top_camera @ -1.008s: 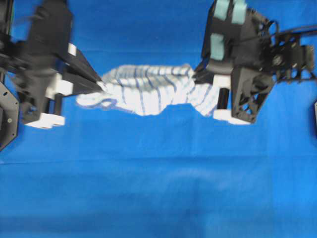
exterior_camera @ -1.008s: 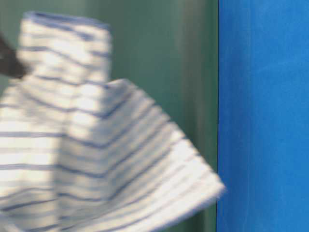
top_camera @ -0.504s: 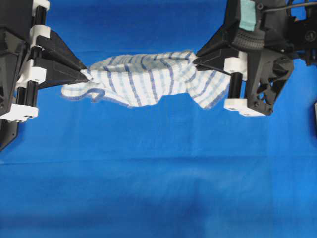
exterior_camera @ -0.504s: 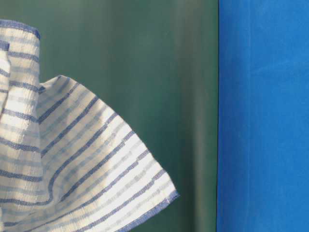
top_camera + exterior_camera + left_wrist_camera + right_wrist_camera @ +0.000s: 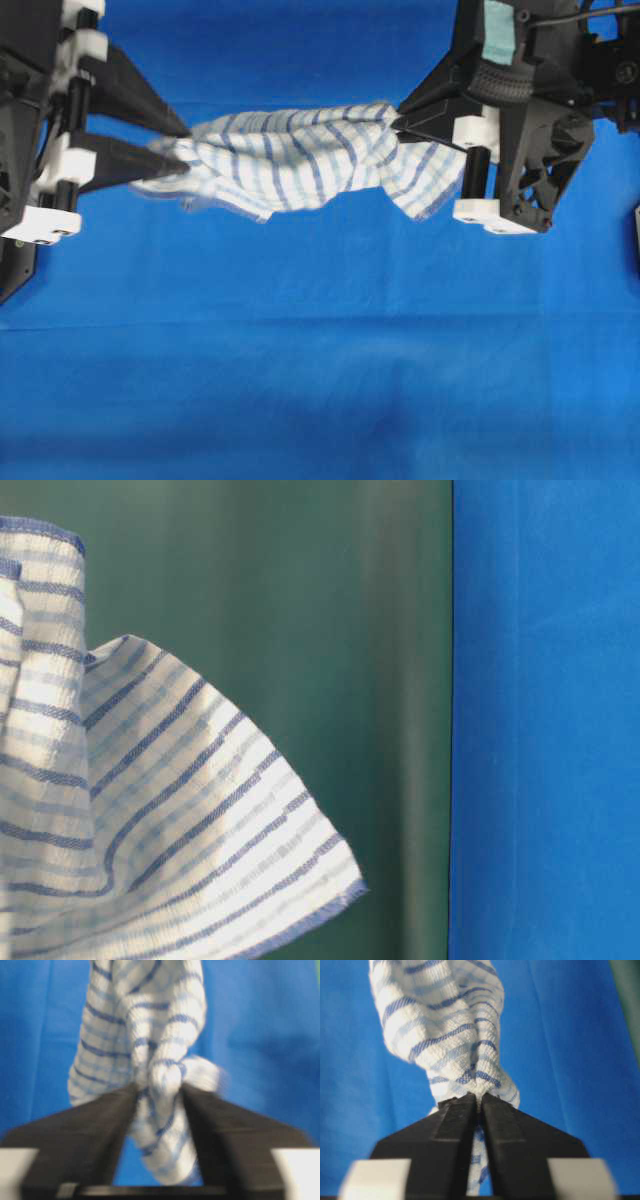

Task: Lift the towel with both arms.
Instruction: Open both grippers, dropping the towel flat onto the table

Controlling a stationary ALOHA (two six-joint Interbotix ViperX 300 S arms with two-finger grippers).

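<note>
overhead exterior: my left pincer (image 5: 180, 150) at nine o'clock stands apart around the towel (image 5: 300, 160); my right pincer (image 5: 479, 1100) stays clamped; it could slip free and swing.

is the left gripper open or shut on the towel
Open. The left gripper has its jaws spread, in the overhead view too, with the towel bunched loosely between them; the right gripper is clamped on its end.
</note>
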